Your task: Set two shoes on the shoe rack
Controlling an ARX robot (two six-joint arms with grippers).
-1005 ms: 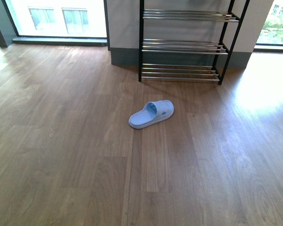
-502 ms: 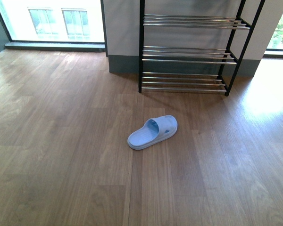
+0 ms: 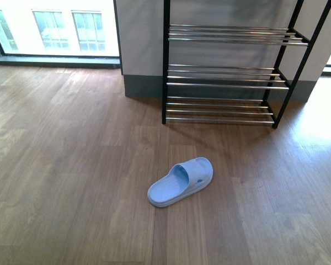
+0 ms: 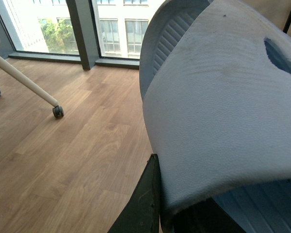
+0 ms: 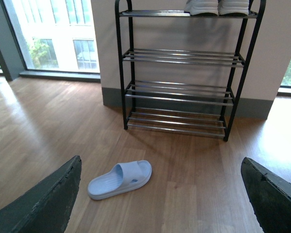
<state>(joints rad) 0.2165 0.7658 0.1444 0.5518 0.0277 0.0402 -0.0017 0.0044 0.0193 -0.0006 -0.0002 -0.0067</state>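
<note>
On the floor, slide lies diagonally, toe toward rack.

Wood floor: blue slide, shoe rack.

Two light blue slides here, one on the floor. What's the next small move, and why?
Probably lower the open right hand toward the floor slide. It lies untouched on the wood in front of the shoe rack, while the left hand grips the other slide, so the right one is free.
</note>
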